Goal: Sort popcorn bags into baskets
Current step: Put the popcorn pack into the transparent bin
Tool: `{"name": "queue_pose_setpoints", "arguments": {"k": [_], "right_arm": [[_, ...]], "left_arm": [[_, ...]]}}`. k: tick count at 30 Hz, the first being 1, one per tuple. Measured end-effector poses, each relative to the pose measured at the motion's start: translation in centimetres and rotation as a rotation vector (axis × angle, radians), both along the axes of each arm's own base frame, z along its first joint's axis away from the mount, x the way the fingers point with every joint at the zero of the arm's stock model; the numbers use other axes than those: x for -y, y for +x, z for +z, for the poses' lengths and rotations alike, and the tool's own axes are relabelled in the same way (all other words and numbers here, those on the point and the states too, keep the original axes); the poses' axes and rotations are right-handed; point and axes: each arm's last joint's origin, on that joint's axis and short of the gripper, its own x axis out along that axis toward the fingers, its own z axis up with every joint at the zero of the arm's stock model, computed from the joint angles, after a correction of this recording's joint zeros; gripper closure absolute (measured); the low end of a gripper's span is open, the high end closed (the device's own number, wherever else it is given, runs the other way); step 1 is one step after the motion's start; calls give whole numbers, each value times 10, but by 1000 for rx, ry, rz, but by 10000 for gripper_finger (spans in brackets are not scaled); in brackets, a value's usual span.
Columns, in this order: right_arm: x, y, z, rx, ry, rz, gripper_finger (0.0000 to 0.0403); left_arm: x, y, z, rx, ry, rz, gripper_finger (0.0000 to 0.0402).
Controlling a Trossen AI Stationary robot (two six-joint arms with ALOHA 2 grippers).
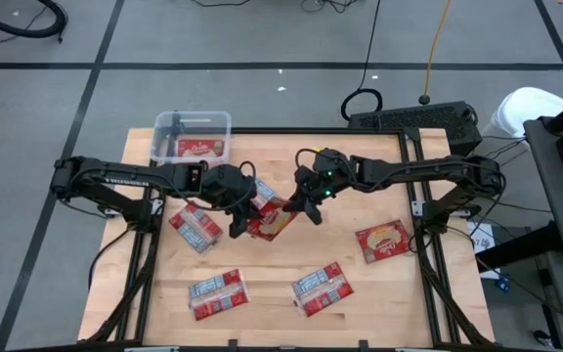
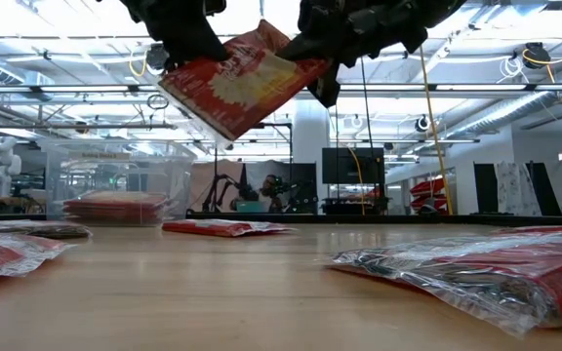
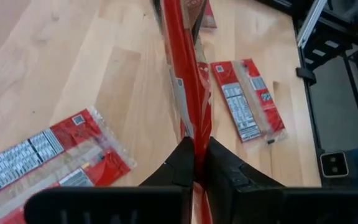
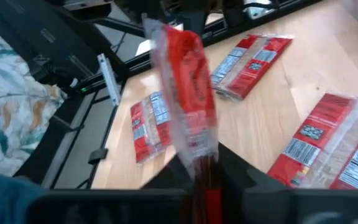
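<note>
above the table point(image 1: 262, 274), both our left gripper point(image 3: 199, 163) and right gripper point(image 4: 205, 163) pinch one popcorn bag point(image 2: 237, 83): light, floppy, slick film; we'd grip edges.

A pale wooden tabletop point(image 1: 272, 279) carries five popcorn bags: two label-up along the near edge point(image 1: 217, 293) point(image 1: 322, 287), one label-up at the left point(image 1: 195, 226), one label-up in the middle, one picture-up at the right point(image 1: 384, 242). A clear basket point(image 1: 193, 137) overhangs the far left corner.

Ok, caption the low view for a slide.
Both grippers, left and right, hold one popcorn bag tilted above the table.
</note>
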Motion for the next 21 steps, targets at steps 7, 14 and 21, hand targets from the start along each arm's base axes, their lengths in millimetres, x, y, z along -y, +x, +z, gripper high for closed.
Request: {"name": "queue_pose_setpoints", "arguments": {"k": [7,14,21], "right_arm": [[2,-7,10,16,10,-18,388],[17,-29,40,101,10,-81,397],[32,-54,71,213,-22,-179,400]], "left_arm": [[-3,-2,6,30,6,125,325],[-6,-24,33,138,61,291,204],[-10,-52,61,282,121,389,168]]}}
